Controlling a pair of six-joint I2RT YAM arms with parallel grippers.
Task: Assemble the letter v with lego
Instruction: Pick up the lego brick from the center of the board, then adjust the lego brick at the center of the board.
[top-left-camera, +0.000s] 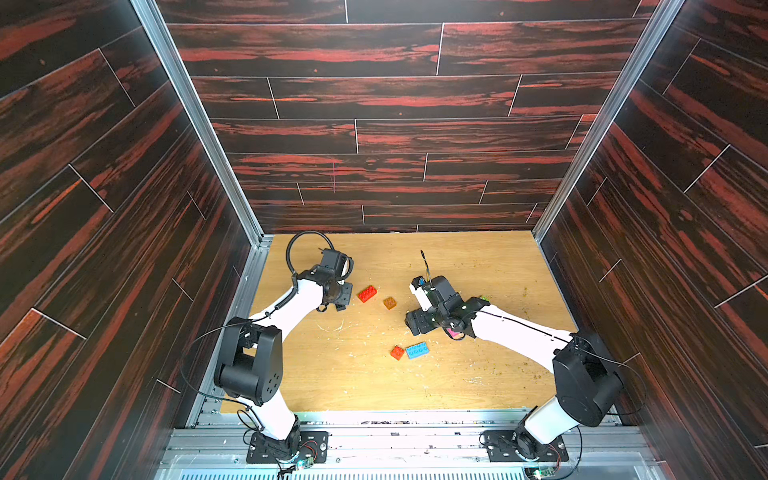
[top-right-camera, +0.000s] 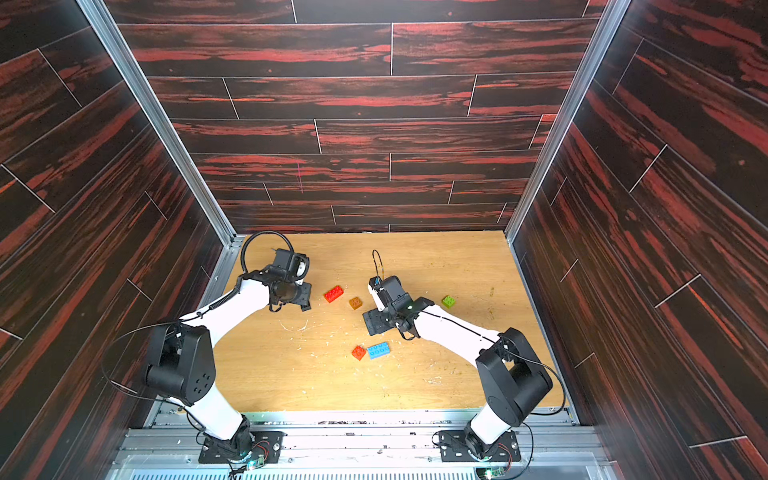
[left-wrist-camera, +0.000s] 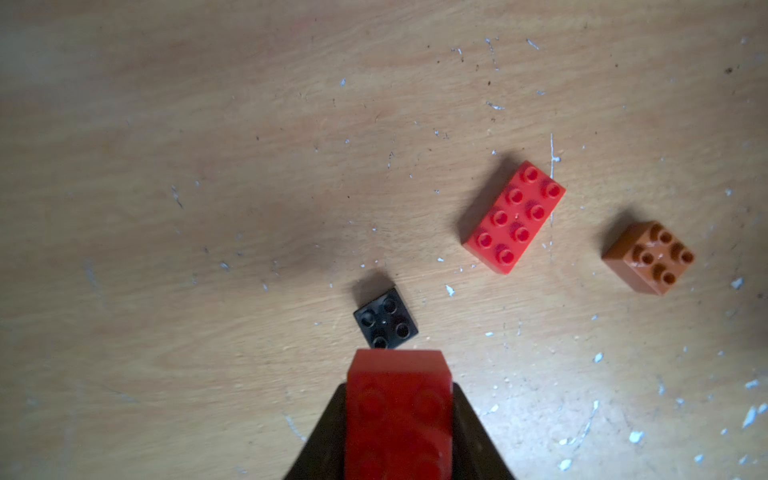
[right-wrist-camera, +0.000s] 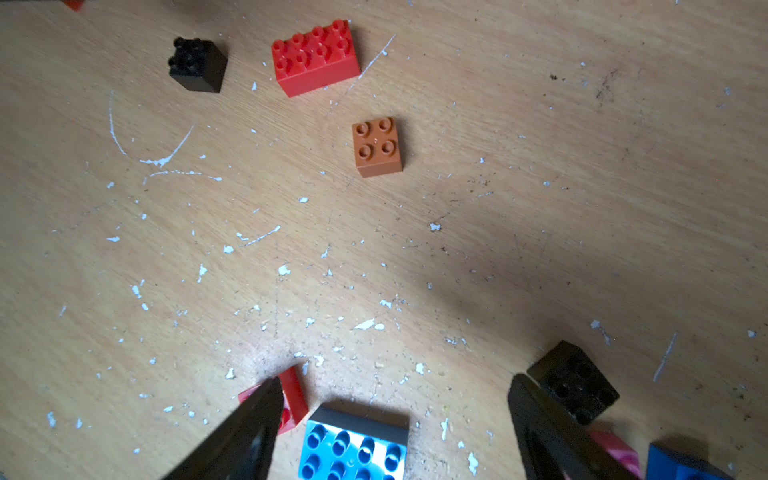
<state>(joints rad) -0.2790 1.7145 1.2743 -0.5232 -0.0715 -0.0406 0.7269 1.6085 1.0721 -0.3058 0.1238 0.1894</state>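
Observation:
My left gripper is shut on a small red lego brick, held above the table at the back left. Just beyond it a black brick lies on the wood. A long red brick and an orange-brown brick sit to its right. My right gripper stands open above a long light blue brick, touching nothing. A small red brick lies by one finger and another black brick by the other.
A green brick lies behind the right arm. Pink and blue bricks sit beside the right gripper's finger. The wooden table is walled on three sides by dark panels, and white scratches and flecks mark its surface.

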